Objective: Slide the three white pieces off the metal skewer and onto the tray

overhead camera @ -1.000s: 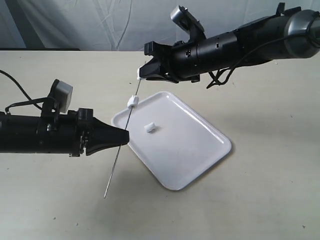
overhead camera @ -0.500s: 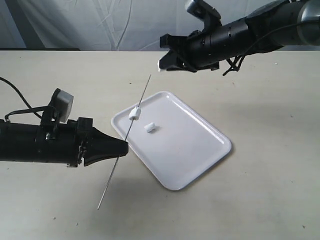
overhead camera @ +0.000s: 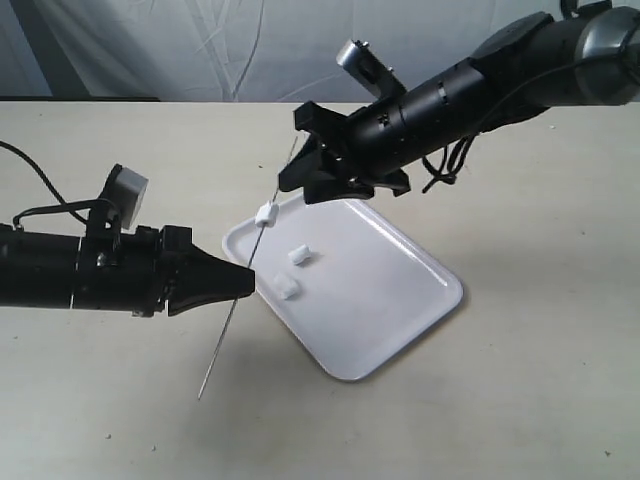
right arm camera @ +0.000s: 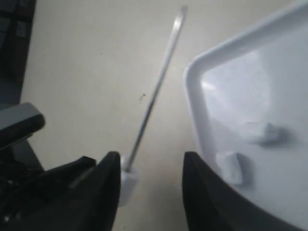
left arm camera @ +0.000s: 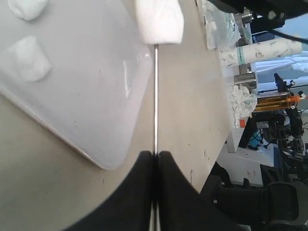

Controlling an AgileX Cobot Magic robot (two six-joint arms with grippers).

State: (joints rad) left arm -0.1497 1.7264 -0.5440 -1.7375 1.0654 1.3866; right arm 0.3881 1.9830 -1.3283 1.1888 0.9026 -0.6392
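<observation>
My left gripper [overhead camera: 247,283] is shut on the thin metal skewer [overhead camera: 277,184], which slants up over the tray's left corner. One white piece [overhead camera: 264,213] is still threaded on the skewer above the grip. Two white pieces [overhead camera: 298,255] [overhead camera: 288,289] lie on the white tray [overhead camera: 380,300]. My right gripper [overhead camera: 300,168] is open around the skewer's upper end, holding nothing. In the left wrist view the fingers [left arm camera: 139,192] pinch the skewer [left arm camera: 155,96] below the threaded piece [left arm camera: 159,21]. In the right wrist view the threaded piece [right arm camera: 129,180] sits beside one finger [right arm camera: 108,187].
The tray lies at an angle mid-table, its left corner under the skewer. The skewer's lower tip [overhead camera: 201,395] hangs near the tabletop. Beyond the table edge in the left wrist view stand bottles and clutter [left arm camera: 260,50]. A white cloth [overhead camera: 200,40] hangs behind the table.
My right gripper pulled the top piece off the skewer and swung away with it. A second piece now lies on the tray. The gripper is back at the skewer, open.
</observation>
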